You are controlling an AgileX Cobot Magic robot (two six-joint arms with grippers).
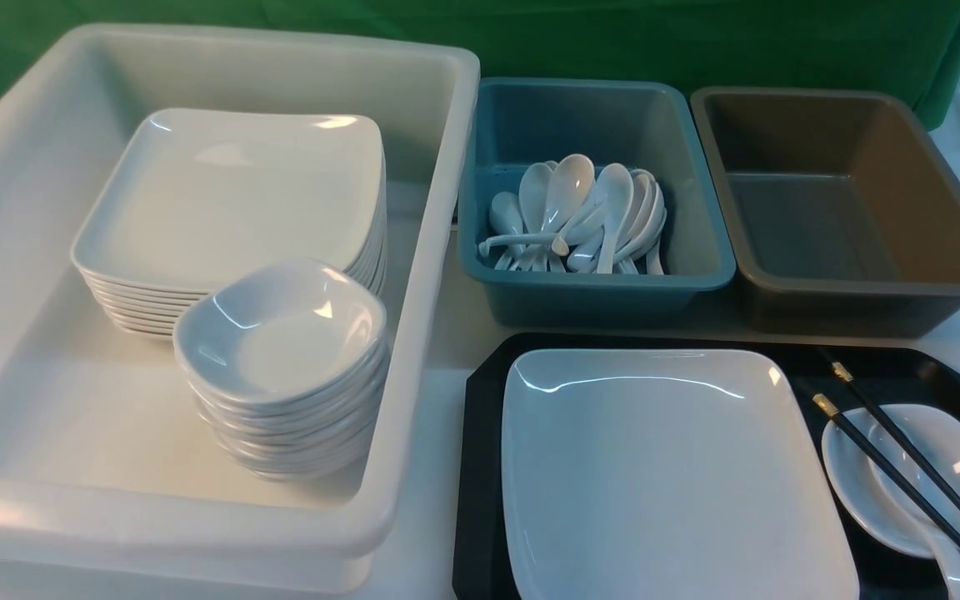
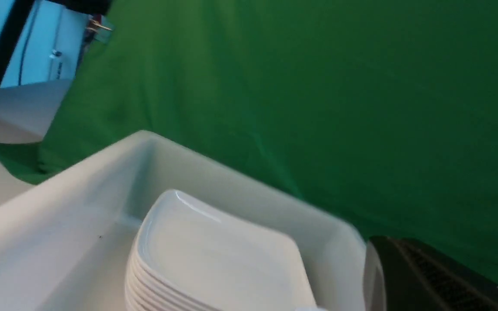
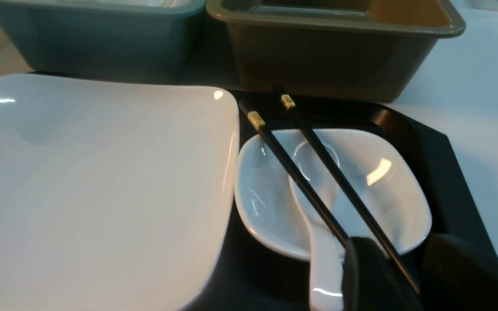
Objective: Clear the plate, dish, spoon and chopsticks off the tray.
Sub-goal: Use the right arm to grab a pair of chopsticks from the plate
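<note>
The black tray [image 1: 478, 467] lies at the front right. On it sit the large white plate [image 1: 663, 475] and, to its right, the small dish [image 1: 845, 467]. The spoon [image 1: 951, 567] rests in the dish, and the black chopsticks [image 1: 823, 406] lie across both. My right gripper [image 3: 398, 248] shows only in the right wrist view, low over the near ends of the chopsticks [image 3: 301, 180]. Its fingers stand apart, and one stick runs into the gap. My left gripper [image 2: 383, 259] is shut and empty, off by the white tub's near side.
A white tub [image 1: 438, 250] at the left holds a stack of plates [image 1: 238, 200] and a stack of dishes [image 1: 280, 333]. Behind the tray stand a teal bin [image 1: 597, 283] with several spoons [image 1: 580, 208] and a brown bin [image 1: 863, 287]. Green cloth hangs at the back.
</note>
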